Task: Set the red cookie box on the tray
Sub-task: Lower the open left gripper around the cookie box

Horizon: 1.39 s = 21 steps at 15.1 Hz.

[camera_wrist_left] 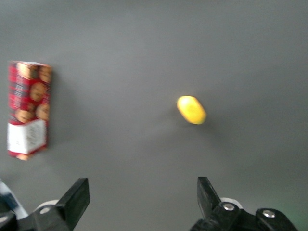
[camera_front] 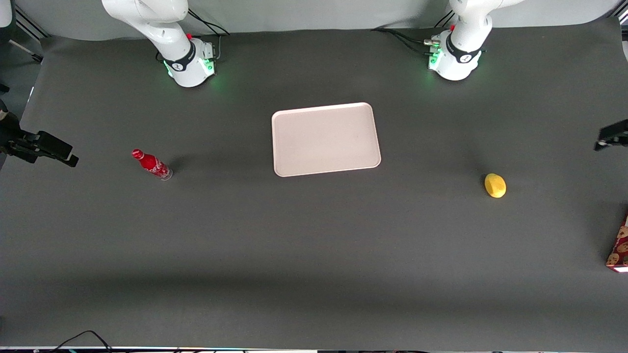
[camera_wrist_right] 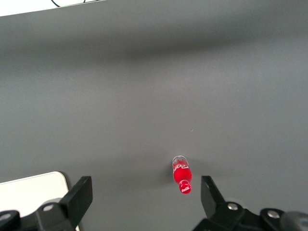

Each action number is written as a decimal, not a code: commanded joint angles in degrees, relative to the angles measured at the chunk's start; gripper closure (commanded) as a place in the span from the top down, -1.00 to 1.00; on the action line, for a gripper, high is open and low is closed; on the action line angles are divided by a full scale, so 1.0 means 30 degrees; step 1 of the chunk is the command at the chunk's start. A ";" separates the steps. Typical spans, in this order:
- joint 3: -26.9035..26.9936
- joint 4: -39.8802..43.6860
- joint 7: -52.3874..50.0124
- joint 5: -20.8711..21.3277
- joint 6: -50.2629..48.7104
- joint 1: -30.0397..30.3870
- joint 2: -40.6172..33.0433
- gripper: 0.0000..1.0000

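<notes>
The red cookie box lies flat on the dark table at the working arm's end, nearer the front camera than the yellow fruit; only part of it shows at that view's edge. The left wrist view shows its whole length, with cookie print, plaid and a white end flap. The pale pinkish tray lies mid-table with nothing on it. My left gripper hangs high above the table, open and empty, well apart from the box. Part of it shows in the front view, farther from the camera than the box.
A yellow lemon-like fruit lies between tray and box; it also shows in the left wrist view. A red soda bottle stands toward the parked arm's end and shows in the right wrist view.
</notes>
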 commanded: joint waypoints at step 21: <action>-0.0457 0.9205 0.9524 -0.0679 0.9500 0.5846 1.4346 1.00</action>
